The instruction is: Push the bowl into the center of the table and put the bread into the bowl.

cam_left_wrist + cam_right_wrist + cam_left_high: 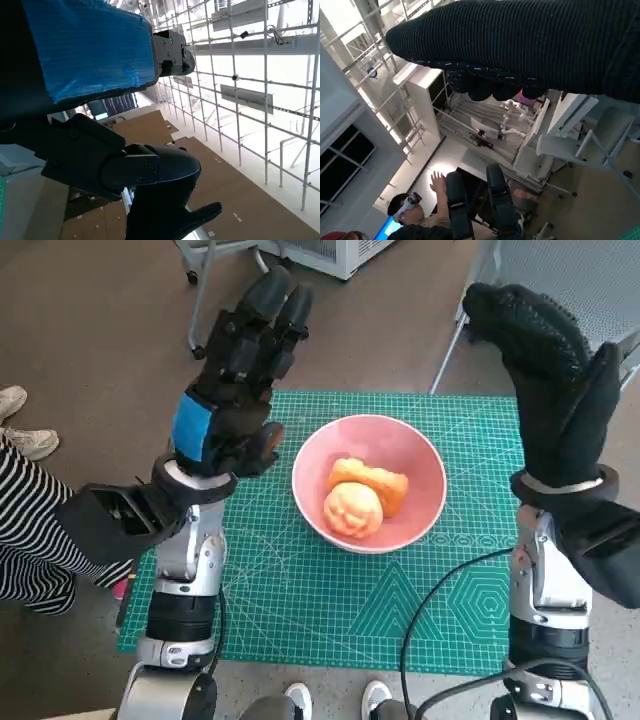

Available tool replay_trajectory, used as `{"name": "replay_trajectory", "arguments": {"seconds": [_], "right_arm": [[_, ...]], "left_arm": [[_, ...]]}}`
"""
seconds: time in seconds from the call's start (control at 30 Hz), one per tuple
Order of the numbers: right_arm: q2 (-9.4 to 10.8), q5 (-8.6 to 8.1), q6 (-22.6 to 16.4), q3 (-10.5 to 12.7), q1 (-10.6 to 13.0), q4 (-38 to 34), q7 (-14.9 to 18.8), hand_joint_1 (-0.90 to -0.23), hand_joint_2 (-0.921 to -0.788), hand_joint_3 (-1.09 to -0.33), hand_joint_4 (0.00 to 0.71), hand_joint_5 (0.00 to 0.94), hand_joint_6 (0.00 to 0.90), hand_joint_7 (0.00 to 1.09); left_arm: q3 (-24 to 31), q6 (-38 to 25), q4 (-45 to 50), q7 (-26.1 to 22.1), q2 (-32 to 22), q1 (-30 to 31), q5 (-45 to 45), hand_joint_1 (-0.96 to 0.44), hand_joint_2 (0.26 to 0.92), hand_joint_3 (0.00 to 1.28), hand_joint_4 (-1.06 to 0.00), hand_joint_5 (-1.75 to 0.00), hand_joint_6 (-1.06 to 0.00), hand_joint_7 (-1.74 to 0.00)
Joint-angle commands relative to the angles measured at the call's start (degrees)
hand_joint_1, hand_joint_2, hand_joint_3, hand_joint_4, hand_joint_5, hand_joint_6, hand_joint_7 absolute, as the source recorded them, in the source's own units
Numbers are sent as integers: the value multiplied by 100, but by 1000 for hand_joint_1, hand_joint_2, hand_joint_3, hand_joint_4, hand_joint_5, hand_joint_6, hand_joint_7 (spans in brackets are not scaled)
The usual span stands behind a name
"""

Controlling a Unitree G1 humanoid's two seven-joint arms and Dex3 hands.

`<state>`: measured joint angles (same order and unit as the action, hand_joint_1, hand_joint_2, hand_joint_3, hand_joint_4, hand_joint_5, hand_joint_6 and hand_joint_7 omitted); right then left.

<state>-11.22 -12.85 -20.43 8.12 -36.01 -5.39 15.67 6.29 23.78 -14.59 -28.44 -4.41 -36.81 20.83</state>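
both robot hands (245,360) (550,380) raised, empty — bread (362,498) inside bowl (420,455), mid-mat (300,600)

Left hand (100,125) seen from behind, blue tape (90,47) across its back, black fingers (172,42) spread and holding nothing. Beyond the hand, a bright white scaffold of thin bars (250,85), with brown panels (230,185) beneath the scaffold. Another dark gloved hand (170,215) across the mat from the left hand.
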Motion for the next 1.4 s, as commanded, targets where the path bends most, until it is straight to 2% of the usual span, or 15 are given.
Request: {"name": "replay_trajectory", "arguments": {"seconds": [0.03, 1.4], "right_arm": [[26, -52, 73, -1, -17, -50, 2, -667, -921, -672, 183, 1, 29, 584], [26, -12, 93, -63, 63, 20, -9, -669, -921, -669, 183, 0, 30, 583]], "left_arm": [[24, 8, -10, -46, -13, 10, 50, -745, 921, 412, -90, -5, 1, -349], [-1, -42, 133, -91, -95, 48, -25, -739, 921, 419, -90, -3, 1, -349]]}}
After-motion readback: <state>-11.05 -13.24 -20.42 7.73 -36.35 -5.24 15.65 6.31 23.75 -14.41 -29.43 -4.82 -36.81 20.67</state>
